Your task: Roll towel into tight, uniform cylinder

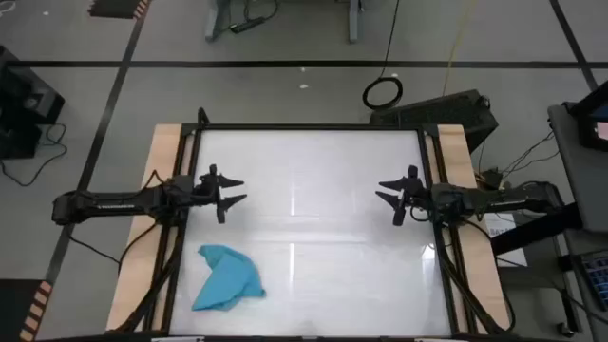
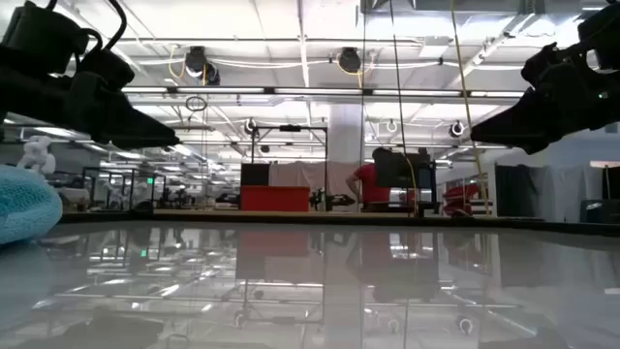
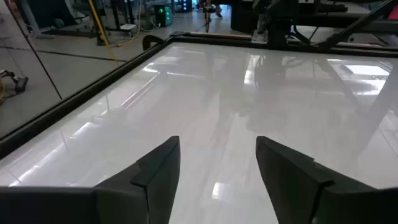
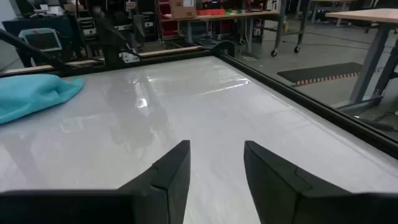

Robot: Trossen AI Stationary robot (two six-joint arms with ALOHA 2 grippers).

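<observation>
Lying crumpled near the front-left corner of the white table (image 1: 313, 209), the towel (image 1: 226, 277) is a loose turquoise heap, not rolled, with one pointed flap toward the front edge. Nothing touches it.

Left gripper (image 1: 231, 191) hovers above the left side of the table, well apart from the towel, which sits nearer the front edge than the gripper does. Jaws stand wide, nothing between them; the left wrist view shows bare tabletop in the gap.

Right gripper (image 1: 388, 196) hovers above the right side, mirroring the left, far across the table from the towel. Jaws likewise spread, empty.

Low view: a person in a red top (image 2: 368, 184) stands in the room beyond the table.
</observation>
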